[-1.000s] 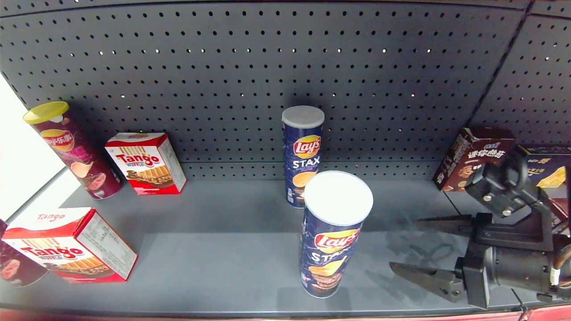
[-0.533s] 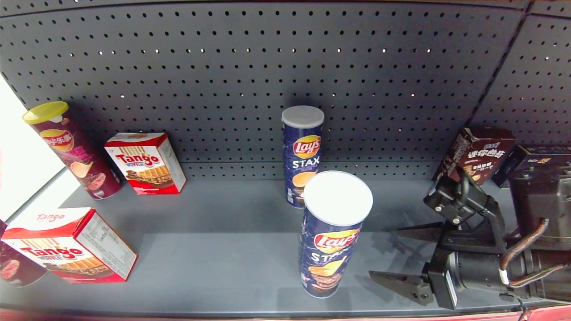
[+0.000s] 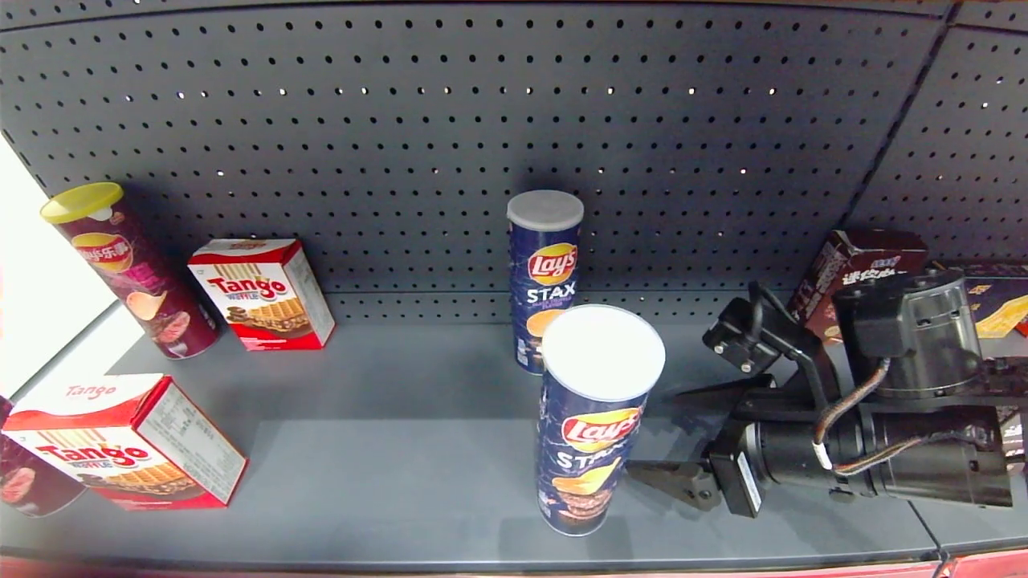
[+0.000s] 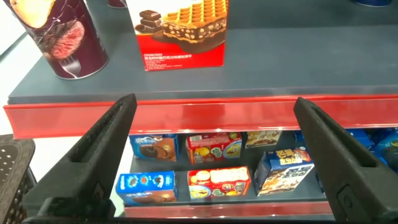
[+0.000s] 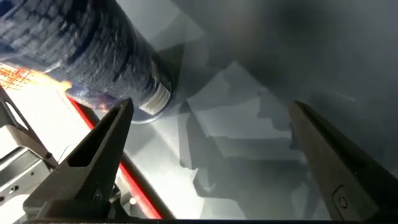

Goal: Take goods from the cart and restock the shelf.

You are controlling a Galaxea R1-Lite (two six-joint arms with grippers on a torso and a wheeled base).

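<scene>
Two chip cans stand on the shelf (image 3: 385, 449) — rear can (image 3: 544, 277) by the pegboard (image 3: 482, 96), front can (image 3: 598, 417) near the edge; right gripper (image 3: 654, 432), jaws spread, sits just beside the front can — probably to align it.

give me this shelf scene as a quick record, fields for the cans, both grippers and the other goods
shelf: grey, pegboard wall behind
front chip can: upright, near the front edge
back chip can: upright, behind it by the wall
right gripper: open, beside the front chip can on its right; contact unclear
left gripper: open, empty, before the red shelf edge
other goods: wafer boxes and maroon can at left; dark box at right
</scene>
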